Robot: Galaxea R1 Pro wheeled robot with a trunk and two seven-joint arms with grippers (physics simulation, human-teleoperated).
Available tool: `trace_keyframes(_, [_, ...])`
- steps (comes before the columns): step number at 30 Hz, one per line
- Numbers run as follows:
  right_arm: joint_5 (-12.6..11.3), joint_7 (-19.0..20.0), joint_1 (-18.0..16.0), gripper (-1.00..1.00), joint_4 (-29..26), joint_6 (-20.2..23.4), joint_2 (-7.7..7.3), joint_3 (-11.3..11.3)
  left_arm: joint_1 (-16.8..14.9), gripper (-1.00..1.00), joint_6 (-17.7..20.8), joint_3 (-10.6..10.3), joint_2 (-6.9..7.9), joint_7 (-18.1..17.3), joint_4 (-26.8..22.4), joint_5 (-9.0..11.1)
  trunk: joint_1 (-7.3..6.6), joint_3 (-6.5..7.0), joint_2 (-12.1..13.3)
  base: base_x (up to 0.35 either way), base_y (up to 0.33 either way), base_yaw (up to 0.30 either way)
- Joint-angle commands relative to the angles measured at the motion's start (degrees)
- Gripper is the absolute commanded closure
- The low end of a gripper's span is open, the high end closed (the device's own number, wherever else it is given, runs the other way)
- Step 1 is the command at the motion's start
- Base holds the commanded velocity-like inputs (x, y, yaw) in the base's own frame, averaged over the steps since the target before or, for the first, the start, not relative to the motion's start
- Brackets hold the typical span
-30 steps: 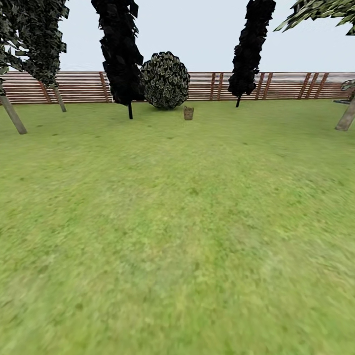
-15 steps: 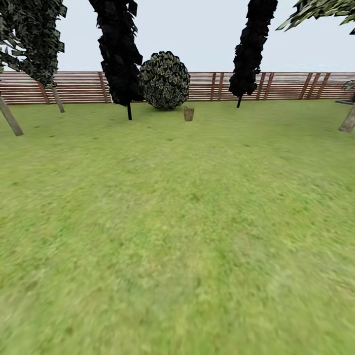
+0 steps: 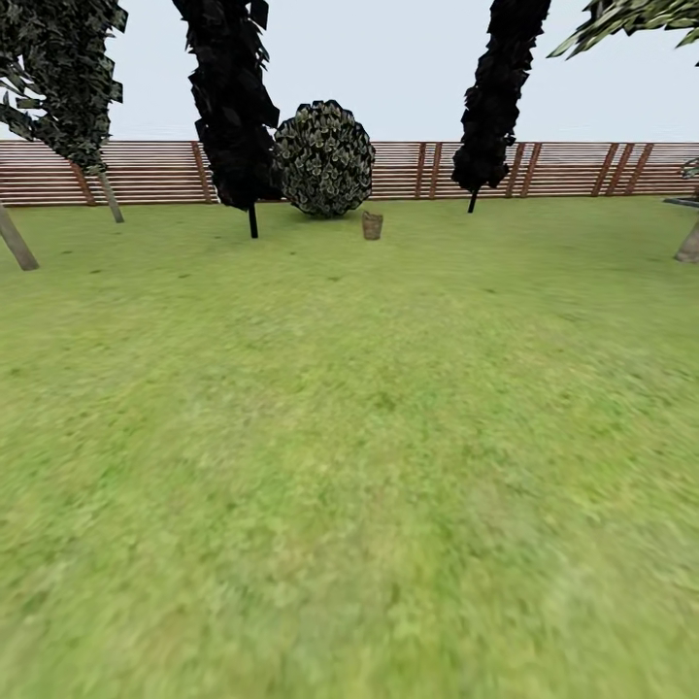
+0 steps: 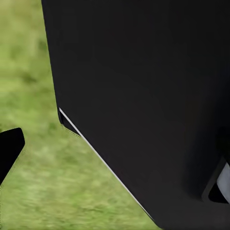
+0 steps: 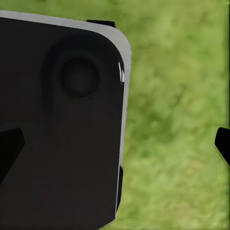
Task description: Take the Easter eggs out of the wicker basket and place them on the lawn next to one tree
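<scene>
Left end effector: one matte black fingertip [image 4: 9, 151] pokes in at the frame edge of the left wrist view, beside a big smooth black robot body panel [image 4: 143, 96] with a thin pale edge line; can't tell whether it's open or closed. Right end effector: two dark fingertips at opposite edges of the right wrist view, one at [image 5: 9, 148], spread wide apart with nothing between them, so open; beside it a rounded-corner black housing with a grey rim and a round recess [image 5: 79, 76]. Blurry mottled green grass behind both.

Head view: broad short mottled green lawn [image 3: 349, 466], soft patchy texture, takes up most of the frame. Far off near the fence, a small brown upright container [image 3: 372, 225] on the grass, too small to tell if woven or what's inside. Just beside it a round ball-shaped bush of pale speckled leaves [image 3: 323, 158]. Two narrow dark ragged-leaved trees [image 3: 233, 97] on thin stems flank the bush. Brown horizontal-slat wooden fence [image 3: 563, 170] across the back. Leaning smooth grey-brown trunk [image 3: 17, 241] at far left, another trunk base at far right
</scene>
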Motion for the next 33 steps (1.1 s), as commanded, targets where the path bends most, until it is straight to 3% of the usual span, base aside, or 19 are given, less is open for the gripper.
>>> trace_keyframes(1, [0.2,0.0,0.0,-1.00,0.1,-0.2,0.00,0.1,0.0,-1.00,-0.1,0.0,-0.01,0.0,-0.1,0.0,0.03,-0.03,0.0,0.335,0.000,0.000])
trace_keyframes(33, [0.2,0.0,0.0,-1.00,0.1,-0.2,-0.06,0.1,0.0,-1.00,-0.1,0.0,-0.01,-0.1,-0.1,0.0,0.03,-0.03,0.0,0.335,0.000,0.000])
